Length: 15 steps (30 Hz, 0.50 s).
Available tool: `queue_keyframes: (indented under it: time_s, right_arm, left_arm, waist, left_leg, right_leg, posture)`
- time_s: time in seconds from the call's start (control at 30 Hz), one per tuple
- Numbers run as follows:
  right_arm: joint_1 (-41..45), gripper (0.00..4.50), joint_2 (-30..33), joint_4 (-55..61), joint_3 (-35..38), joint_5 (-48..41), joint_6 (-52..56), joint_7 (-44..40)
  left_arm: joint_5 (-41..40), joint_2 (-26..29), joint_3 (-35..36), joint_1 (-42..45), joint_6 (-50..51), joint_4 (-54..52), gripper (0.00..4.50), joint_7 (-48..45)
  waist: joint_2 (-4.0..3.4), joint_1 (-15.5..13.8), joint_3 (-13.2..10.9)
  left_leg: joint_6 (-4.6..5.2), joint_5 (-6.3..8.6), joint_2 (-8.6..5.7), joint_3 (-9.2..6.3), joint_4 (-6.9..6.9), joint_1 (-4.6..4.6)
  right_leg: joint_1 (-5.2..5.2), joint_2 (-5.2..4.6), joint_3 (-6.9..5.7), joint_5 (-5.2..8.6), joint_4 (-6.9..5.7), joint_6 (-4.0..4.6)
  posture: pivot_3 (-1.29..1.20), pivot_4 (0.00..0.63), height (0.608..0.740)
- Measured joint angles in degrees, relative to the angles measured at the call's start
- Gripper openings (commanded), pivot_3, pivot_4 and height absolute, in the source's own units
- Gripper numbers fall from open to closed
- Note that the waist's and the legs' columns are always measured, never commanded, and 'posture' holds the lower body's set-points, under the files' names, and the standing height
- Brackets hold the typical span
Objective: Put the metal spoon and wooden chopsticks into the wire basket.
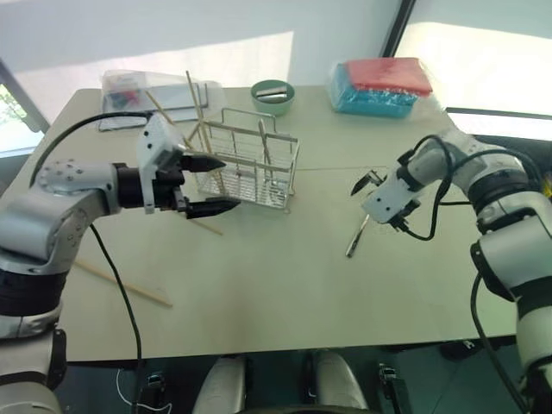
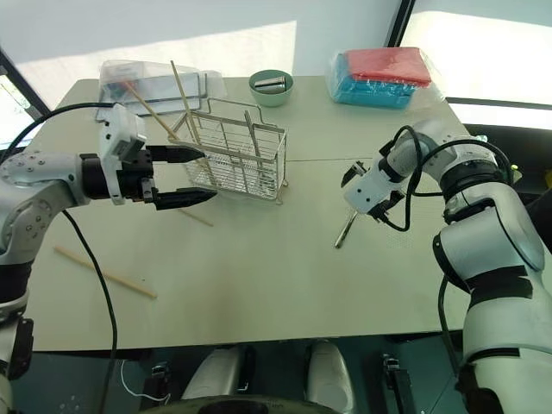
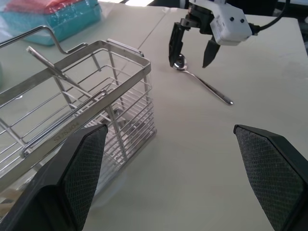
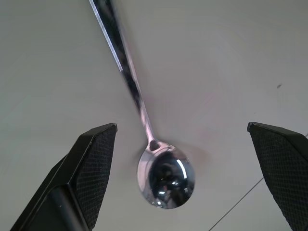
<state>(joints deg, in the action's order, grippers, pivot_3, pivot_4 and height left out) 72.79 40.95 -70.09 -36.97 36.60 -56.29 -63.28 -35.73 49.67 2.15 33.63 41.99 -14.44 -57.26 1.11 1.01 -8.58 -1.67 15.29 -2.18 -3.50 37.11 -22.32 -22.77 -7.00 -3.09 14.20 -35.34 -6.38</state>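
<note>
The wire basket [image 1: 252, 159] stood on the table [image 1: 285, 285] with several wooden chopsticks [image 1: 197, 112] leaning in it; another chopstick [image 1: 121, 283] lay on the table well to the basket's left. The metal spoon [image 3: 202, 82] lay flat to the basket's right. The right gripper [image 3: 191, 48] hung over the spoon's bowl, fingers spread and grasping nothing. The left gripper [image 1: 207, 185] hovered beside the basket's left end, also spread and empty.

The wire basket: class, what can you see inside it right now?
Several chopsticks stand leaning in the wire basket, sticking out above its rim. Their lower ends blur behind the wire grid, so an exact count is unclear. The spoon lies outside, on the table.
</note>
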Motion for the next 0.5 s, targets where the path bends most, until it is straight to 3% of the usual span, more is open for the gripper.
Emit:
queue_keyframes:
  time_s: [0.07, 0.17, 0.5]
  right_arm:
    - [1.86, 4.5, -0.61, -1.61, -5.16, 7.79, -0.5, 9.28]
    - [2.46, 4.5, -2.1, -3.64, -8.11, 12.45, -0.67, 16.03]
    - [5.45, 4.5, -5.8, -5.63, -13.17, 20.17, -2.68, 26.0]
  left_arm:
    - [-1.07, 0.48, 1.06, -0.28, 1.95, -1.38, 4.43, 0.55]
    - [-1.97, 0.67, 1.63, -0.11, 3.5, -2.93, 4.43, 1.56]
    - [-5.09, 1.26, 2.3, -0.61, 7.66, -5.38, 4.43, 3.04]
  waist:
    - [0.0, 0.21, 0.0]
    - [0.01, 0.29, 0.01]
    - [0.26, 1.74, 0.15]
  left_leg:
    - [-0.08, -0.05, -0.01, 0.0, 0.01, 0.0]
    - [-0.14, -0.08, 0.0, -0.01, 0.0, 0.03]
    - [-0.15, -0.09, 0.0, -0.02, 0.02, 0.21]
  right_leg:
    - [-0.08, 0.06, 0.05, 0.0, -0.15, 0.01]
    - [-0.11, 0.14, 0.09, 0.01, -0.25, 0.02]
    - [-0.11, 0.19, 0.21, 0.03, -0.71, 0.08]
  posture:
    - [0.0, 0.15, 0.667]
    - [0.0, 0.15, 0.667]
    - [0.0, 0.15, 0.667]
